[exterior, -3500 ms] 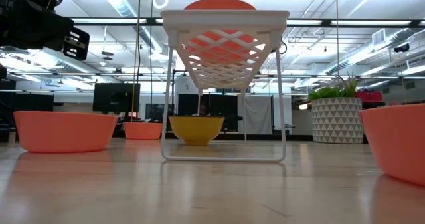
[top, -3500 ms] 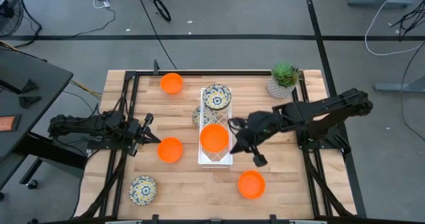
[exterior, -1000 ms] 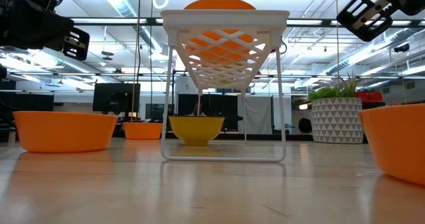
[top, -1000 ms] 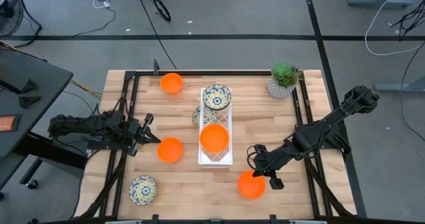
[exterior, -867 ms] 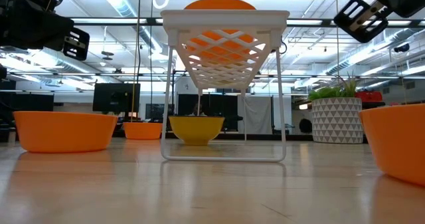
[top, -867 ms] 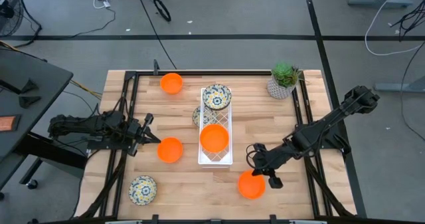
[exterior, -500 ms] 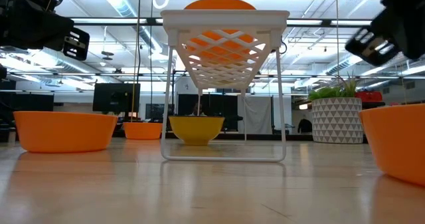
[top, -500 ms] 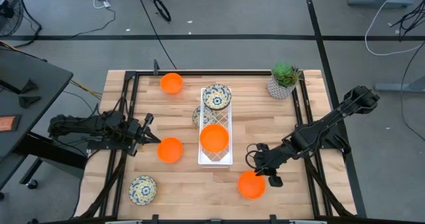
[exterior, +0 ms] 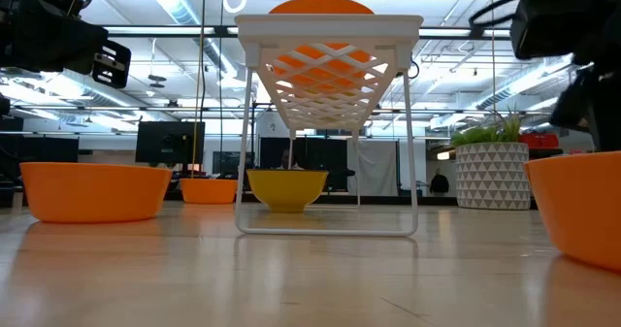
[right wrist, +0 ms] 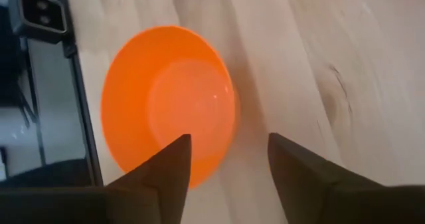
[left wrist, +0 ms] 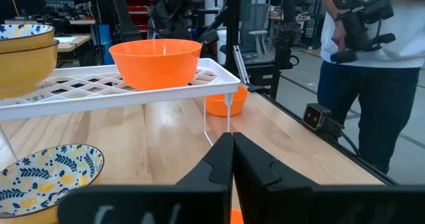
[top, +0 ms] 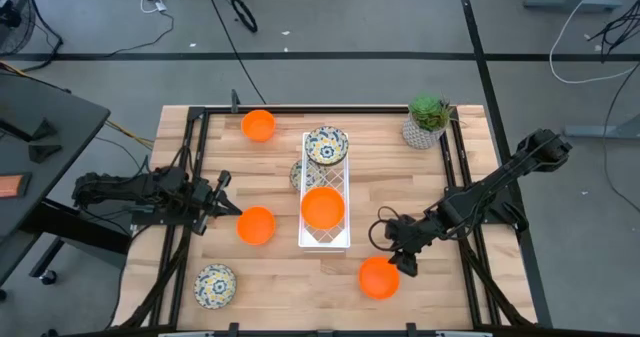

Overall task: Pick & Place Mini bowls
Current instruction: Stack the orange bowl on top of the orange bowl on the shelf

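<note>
Near right of tabletop point(top: 470, 287): right end effector point(top: 399, 261) open, empty, over orange bowl point(top: 378, 277); left end effector point(top: 228, 206) shut, empty.

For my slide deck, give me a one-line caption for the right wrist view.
Right end effector, fingers open, hovers over an orange mini bowl on the wooden table.

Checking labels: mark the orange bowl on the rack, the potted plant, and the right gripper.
orange bowl on the rack point(top: 323, 207): high view, centre of its inside.
potted plant point(top: 428, 112): high view, on its leaves.
right gripper point(right wrist: 228, 159): right wrist view, midway between its open fingertips.
</note>
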Robot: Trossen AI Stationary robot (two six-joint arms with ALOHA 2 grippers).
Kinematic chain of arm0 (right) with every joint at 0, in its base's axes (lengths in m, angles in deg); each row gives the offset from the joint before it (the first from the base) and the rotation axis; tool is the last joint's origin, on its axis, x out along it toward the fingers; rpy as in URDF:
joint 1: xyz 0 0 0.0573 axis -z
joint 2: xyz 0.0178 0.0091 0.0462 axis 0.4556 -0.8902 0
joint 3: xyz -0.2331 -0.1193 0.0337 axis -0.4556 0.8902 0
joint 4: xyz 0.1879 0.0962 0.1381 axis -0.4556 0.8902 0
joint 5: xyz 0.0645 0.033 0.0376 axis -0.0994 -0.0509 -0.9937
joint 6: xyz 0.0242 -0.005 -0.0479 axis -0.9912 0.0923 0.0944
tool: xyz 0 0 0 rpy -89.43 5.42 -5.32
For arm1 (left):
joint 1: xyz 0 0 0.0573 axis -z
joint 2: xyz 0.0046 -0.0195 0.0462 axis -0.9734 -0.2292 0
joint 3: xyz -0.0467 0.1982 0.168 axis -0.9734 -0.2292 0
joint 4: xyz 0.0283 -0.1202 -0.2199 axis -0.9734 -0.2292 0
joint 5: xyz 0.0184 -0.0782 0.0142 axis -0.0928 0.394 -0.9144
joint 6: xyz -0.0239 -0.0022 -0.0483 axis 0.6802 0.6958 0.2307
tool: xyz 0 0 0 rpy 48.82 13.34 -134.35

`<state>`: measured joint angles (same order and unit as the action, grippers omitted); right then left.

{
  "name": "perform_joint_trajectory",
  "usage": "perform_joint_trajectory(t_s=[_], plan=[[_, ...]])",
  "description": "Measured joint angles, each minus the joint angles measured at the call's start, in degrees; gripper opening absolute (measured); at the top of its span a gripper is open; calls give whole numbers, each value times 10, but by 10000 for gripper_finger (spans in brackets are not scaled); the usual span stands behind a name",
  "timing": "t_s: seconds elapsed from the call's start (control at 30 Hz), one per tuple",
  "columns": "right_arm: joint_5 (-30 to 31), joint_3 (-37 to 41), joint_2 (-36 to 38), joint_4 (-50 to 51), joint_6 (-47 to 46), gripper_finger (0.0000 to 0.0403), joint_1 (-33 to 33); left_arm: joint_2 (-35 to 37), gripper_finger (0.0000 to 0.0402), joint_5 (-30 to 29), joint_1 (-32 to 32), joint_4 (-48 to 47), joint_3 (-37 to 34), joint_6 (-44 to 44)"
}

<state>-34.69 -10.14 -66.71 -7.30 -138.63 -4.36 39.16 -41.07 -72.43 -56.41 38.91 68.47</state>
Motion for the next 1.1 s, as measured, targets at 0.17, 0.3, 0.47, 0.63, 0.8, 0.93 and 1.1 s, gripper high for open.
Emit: perform_joint_trajectory(t_s=[0.17, 0.3, 0.47, 0.63, 0.8, 0.93, 1.1], plan=[[0, 8, -3, 0, -24, 229, 0, 0, 14, 0, 0, 0, 0, 0], [-3, 8, -21, -3, -26, 244, 0, 0, 14, 0, 0, 0, 0, 0], [-7, 8, -45, 0, -54, 249, 0, 0, 14, 0, 0, 0, 0, 0], [-18, 5, -62, -2, -56, 249, 0, 0, 14, 0, 0, 0, 0, 0], [-26, 1, -74, -9, -68, 249, 0, 0, 14, 0, 0, 0, 0, 0], [-32, 1, -79, -11, -75, 249, 0, 0, 14, 0, 0, 0, 0, 0], [-32, 1, -80, -11, -86, 237, 0, 0, 14, 0, 0, 0, 0, 0]])
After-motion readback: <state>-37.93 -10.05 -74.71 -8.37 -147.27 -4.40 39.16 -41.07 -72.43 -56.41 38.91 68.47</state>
